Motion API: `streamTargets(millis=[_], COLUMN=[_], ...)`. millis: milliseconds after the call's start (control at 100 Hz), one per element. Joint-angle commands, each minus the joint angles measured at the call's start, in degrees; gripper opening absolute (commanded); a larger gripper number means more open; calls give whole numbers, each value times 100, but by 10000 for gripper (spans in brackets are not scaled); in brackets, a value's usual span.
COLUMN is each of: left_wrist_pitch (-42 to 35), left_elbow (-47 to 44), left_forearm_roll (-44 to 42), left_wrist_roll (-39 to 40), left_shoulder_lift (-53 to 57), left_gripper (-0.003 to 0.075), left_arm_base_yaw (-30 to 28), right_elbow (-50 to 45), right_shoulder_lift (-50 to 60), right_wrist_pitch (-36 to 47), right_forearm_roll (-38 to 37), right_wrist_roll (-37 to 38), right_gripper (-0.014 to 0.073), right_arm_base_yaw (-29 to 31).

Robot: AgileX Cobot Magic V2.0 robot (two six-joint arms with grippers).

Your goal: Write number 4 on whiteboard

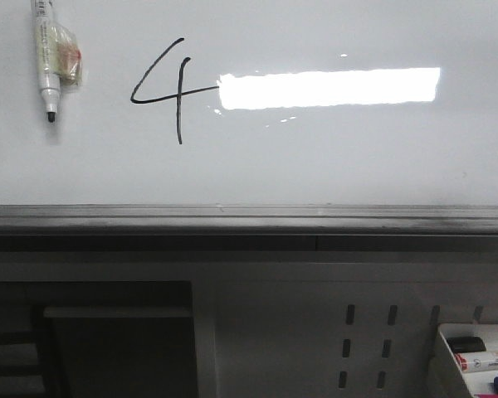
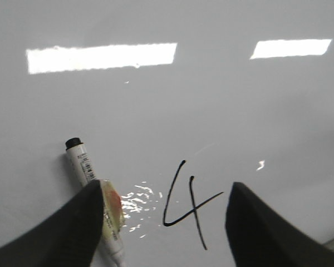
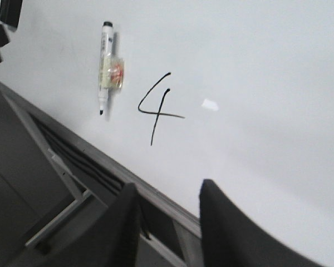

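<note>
The whiteboard (image 1: 315, 157) carries a black number 4 (image 1: 179, 99) left of a bright light reflection. A white marker (image 1: 48, 58) with a black tip, wrapped in a yellowish wad, clings to the board at upper left, tip down. Neither gripper shows in the front view. In the left wrist view my left gripper (image 2: 164, 222) is wide open over the board (image 2: 211, 111), the 4 (image 2: 195, 207) between its fingers, the marker (image 2: 80, 164) beside one finger, not gripped. My right gripper (image 3: 167, 206) is open and empty near the board's ledge; the 4 (image 3: 156, 114) and marker (image 3: 106, 61) lie beyond it.
A grey metal ledge (image 1: 249, 217) runs along the board's lower edge. Below it is a perforated grey panel (image 1: 315, 332), a dark recess (image 1: 108, 340) at lower left, and a white tray (image 1: 442, 365) holding markers at lower right.
</note>
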State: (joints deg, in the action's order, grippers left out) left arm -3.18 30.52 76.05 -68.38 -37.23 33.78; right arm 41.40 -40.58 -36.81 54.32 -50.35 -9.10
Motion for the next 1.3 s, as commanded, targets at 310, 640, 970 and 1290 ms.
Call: streamTargets(millis=[310, 640, 970, 1290], left_wrist_pitch=[513, 432, 434, 434], left_elbow=[-1423, -1813, -1813, -1813], left_forearm_roll=[-61, 36, 143, 143], left_wrist_roll=[-21, -10, -10, -10], left_shoulder_lift=[2949, 3902, 3902, 3902], left_gripper=[-20, -20, -20, -20], left_arm_base_yaw=[19, 19, 19, 19], right_elbow=[-1904, -2972, -2987, -2987], right_shoulder_lift=[2962, 4196, 4187, 4187], right_wrist_pitch=[1735, 1767, 1810, 1820], right_forearm_roll=[196, 196, 196, 221], right_wrist_roll=[23, 23, 23, 33], right_gripper=[-72, -72, -72, -72], right_arm_base_yaw=[35, 35, 35, 35])
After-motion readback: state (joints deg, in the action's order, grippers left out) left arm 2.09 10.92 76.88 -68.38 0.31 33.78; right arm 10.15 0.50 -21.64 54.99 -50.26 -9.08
